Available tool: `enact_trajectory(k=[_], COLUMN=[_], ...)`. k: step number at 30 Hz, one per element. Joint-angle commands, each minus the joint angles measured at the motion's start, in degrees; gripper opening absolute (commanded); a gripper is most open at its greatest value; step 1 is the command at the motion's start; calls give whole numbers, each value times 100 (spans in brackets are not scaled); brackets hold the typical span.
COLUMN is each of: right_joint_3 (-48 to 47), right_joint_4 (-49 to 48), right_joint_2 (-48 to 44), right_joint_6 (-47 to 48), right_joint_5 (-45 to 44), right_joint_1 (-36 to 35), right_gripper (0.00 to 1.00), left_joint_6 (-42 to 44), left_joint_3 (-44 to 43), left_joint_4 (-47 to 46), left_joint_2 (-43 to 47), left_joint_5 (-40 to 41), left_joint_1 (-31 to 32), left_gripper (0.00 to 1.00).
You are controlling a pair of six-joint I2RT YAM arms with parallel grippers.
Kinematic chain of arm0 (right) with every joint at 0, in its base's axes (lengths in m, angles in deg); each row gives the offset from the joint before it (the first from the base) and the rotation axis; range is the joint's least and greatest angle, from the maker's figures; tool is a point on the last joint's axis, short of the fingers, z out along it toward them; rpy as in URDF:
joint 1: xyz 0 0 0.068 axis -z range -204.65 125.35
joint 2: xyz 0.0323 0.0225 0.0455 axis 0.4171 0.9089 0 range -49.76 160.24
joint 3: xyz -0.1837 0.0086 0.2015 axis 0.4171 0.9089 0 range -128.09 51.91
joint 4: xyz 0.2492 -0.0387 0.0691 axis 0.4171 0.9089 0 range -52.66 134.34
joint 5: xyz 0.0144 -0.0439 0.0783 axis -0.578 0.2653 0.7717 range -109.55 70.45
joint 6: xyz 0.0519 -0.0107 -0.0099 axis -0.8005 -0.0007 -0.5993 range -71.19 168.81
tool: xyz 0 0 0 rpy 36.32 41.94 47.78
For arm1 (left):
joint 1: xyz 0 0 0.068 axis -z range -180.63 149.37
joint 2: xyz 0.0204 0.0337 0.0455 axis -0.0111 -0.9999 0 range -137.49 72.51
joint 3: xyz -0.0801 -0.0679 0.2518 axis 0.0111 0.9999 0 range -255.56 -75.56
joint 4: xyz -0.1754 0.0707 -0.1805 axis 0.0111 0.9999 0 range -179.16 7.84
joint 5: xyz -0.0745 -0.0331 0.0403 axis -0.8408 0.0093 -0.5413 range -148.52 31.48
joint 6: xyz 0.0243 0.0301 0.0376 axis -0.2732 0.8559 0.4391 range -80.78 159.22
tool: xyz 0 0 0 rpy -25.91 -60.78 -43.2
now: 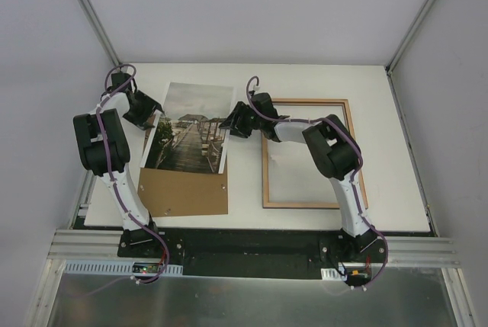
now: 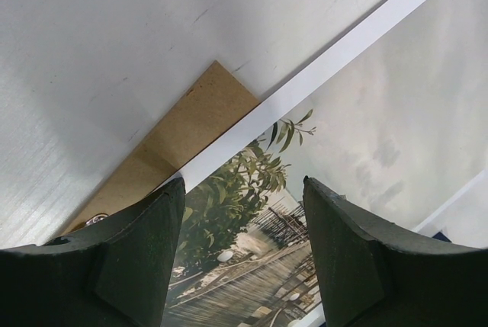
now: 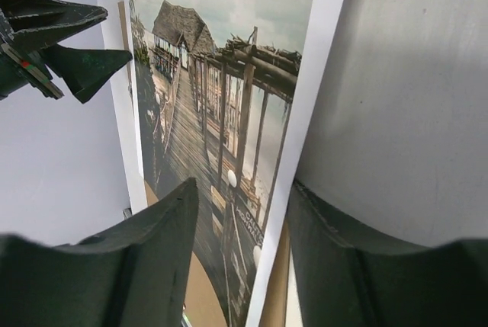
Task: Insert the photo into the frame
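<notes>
the photo [image 1: 194,125] with near end over brown backing board [image 1: 183,192]. at its left edge, left gripper [image 2: 242,186], fingers spread. at its right edge, right gripper [image 3: 242,186], fingers apart astride white border. further right of it, apart, the frame [image 1: 307,101], wood-coloured back up.

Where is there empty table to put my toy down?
Bare table runs along the far edge behind the photo and frame, and in the near gap between the backing board and the frame. It is crowded at the photo's sides, where the left gripper and right gripper sit.
</notes>
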State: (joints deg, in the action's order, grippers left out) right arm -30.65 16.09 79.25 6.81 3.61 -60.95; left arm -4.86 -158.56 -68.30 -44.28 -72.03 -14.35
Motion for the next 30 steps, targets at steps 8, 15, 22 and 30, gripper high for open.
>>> enact_trajectory(k=[8, 15, 22, 30], right_joint_3=[-180, -462, -366, -348], right_joint_4=[-643, 68, 1122, 3107], right_joint_2=[-34, -384, -1439, -3178], right_joint_6=[-168, 498, 1500, 2353], right_joint_5=[321, 216, -188, -662], right_joint_1=[-44, -44, -36, 245], right_gripper=[22, 1, 1, 1], left_joint_6=[162, 215, 285, 303], left_joint_3=[-49, -6, 381, 1092], left_joint_4=[120, 129, 137, 129], left_joint_2=[7, 700, 1904, 3118], left_joint_5=[-291, -555, -643, -538], left_joint_1=[-8, 9, 220, 843], left_gripper=[63, 65, 66, 67])
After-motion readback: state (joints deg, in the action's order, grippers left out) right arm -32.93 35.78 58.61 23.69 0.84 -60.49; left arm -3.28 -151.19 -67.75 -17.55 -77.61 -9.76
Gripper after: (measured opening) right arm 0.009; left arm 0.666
